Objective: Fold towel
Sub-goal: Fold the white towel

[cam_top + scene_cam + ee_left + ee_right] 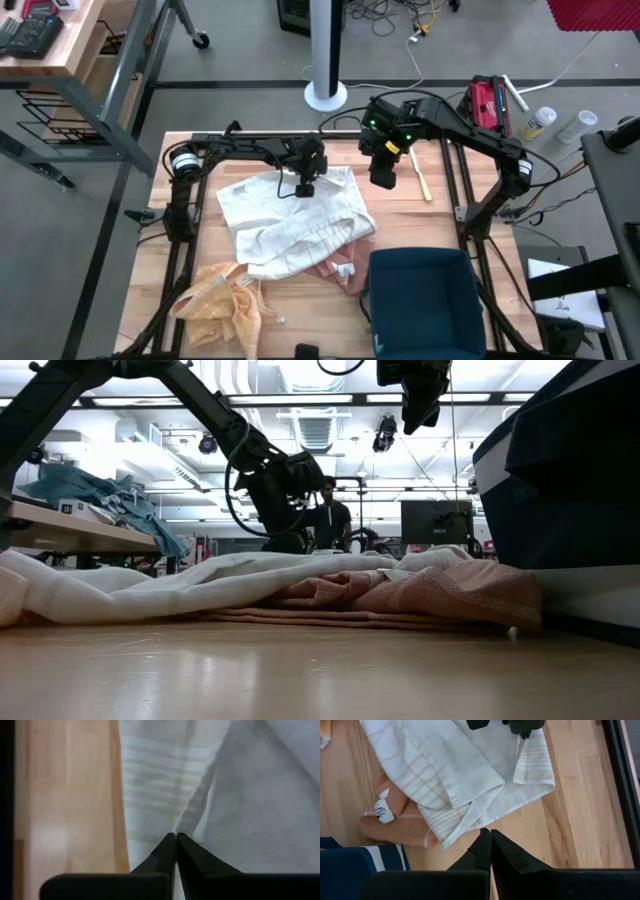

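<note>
A white towel (pixel 285 225) lies crumpled in the middle of the table, its near part resting on a pink towel (pixel 335 268). My left gripper (pixel 303 190) is down at the white towel's far part, close to its striped band (pixel 150 775), with its fingers shut (pixel 176 836). My right gripper (pixel 382 172) hangs high over the table to the right of the towel. It is shut (pixel 490 831) with nothing between its fingers. My left gripper comes slanting down from the left, and its fingertips meet on a raised crease of the white towel (pixel 192 815) beside the striped band. The crease runs straight into the shut tips. How many layers are caught, I cannot tell. The towel lies slack on the table.
A yellow towel (pixel 215 300) is bunched at the near left. A dark blue bin (pixel 425 300) stands at the near right, beside the pink towel. A thin wooden stick (pixel 422 180) lies at the far right. A person (pixel 330 515) stands in the room beyond the table.
</note>
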You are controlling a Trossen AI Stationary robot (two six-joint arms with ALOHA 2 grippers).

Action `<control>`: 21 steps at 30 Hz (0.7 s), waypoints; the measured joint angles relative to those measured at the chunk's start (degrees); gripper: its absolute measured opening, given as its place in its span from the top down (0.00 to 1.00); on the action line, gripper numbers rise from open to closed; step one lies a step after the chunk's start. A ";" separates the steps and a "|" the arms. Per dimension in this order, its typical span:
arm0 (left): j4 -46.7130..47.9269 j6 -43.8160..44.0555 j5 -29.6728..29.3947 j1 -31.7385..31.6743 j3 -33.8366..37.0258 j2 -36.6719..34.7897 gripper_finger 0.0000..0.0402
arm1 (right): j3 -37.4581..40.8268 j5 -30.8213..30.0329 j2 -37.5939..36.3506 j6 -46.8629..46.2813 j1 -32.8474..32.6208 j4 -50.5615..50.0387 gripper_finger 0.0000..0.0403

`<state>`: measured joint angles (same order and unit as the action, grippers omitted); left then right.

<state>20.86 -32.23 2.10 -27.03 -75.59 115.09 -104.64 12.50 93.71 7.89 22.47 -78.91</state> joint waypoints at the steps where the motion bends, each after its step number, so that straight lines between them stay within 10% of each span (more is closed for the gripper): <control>1: 0.24 0.06 -1.14 0.02 -0.08 -0.04 0.99 | 0.00 0.00 0.00 -0.10 -0.09 0.02 1.00; 21: -3.15 4.36 -7.02 -8.91 -7.29 -2.62 0.94 | 0.00 -0.02 0.00 -0.42 -0.09 0.02 1.00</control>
<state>17.72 -27.87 -4.91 -35.93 -82.89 112.46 -104.64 12.48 93.71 7.48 22.37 -78.89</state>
